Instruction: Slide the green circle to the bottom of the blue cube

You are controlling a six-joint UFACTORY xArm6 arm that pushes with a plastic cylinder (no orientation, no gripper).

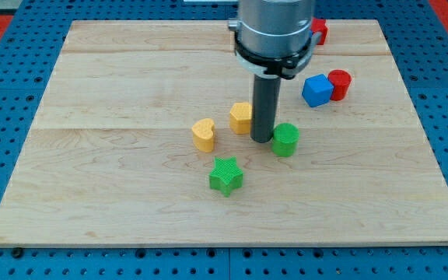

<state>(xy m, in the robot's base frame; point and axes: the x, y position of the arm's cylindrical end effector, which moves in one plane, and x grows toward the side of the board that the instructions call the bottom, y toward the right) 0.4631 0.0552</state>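
Camera view, nearest first, with everything placed from the green circle (pixel 285 140). Toward the view's bottom and left of it we see the green star (pixel 225 175), near but apart. The circle itself lies near the middle of the wooden board (pixel 115 194). Just beside it, on the view's left, our rod comes down and my tip (pixel 261 139) meets the board — touching the circle or a hair off, we cannot tell. We carry no pincer, only this rod, so nothing is held. Farther left of the circle sits the yellow heart (pixel 204 134); a second yellow block (pixel 241 117), a pentagon, is just left of the rod. Up and right of the circle, well apart, stands the blue cube (pixel 316 90), touching a red cylinder (pixel 339 84). Farthest up — another red block (pixel 319 31), half hidden by the arm.
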